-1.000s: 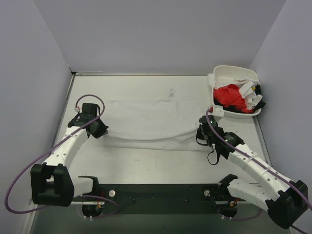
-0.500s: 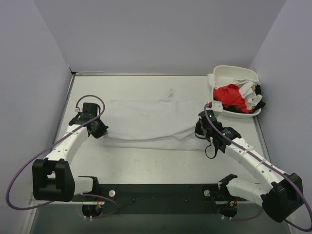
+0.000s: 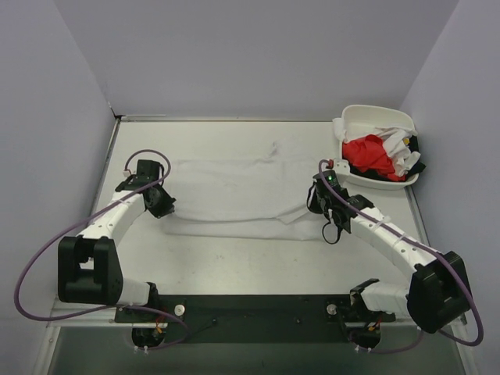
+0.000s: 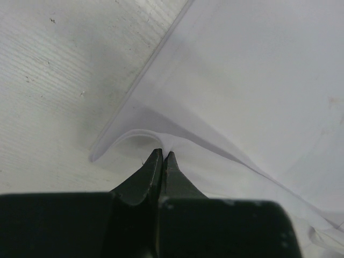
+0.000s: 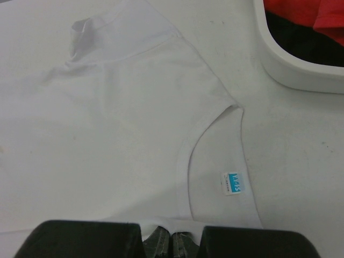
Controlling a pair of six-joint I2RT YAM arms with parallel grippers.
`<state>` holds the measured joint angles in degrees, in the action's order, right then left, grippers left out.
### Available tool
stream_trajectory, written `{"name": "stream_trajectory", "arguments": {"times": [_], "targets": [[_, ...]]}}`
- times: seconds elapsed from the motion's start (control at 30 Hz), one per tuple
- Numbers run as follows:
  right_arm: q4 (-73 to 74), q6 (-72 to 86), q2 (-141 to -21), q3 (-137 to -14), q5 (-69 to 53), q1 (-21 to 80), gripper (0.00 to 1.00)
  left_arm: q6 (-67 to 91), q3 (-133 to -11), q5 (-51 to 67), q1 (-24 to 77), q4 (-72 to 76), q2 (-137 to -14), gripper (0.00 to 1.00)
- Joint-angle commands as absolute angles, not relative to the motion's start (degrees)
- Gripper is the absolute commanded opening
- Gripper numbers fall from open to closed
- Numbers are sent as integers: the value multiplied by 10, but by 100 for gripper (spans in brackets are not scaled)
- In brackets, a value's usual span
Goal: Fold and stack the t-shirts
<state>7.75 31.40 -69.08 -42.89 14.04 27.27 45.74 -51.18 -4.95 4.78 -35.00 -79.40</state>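
The left pincer [image 4: 163, 156] and right pincer [image 5: 172, 237] each pinch an edge of the soft white t-shirt [image 3: 234, 191], spread on the tabletop [image 3: 234, 266].

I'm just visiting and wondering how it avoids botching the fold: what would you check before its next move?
1. Left pincer shut on the white t-shirt's edge: ok.
2. Right pincer shut on the shirt's collar, near the blue label: ok.
3. Cloth smooth: not ok, it puckers at the left pincer's grip.
4. White tub apart from the shirt: ok.
5. Red t-shirt inside the tub, out of the way: ok.
6. Only one layer pinched: cannot tell.
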Motion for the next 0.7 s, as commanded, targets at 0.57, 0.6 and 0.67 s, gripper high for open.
{"name": "stream_trajectory", "arguments": {"times": [0.57,0.6,0.67], "targets": [[30,306,-885,-560,95,228,43,477,-535,-75,56,-314,-830,0],[28,304,-890,-562,93,226,51,477,-535,-76,57,-314,-829,0],[26,301,-909,-573,95,223,70,476,-536,-76,58,-315,-828,20]]}}
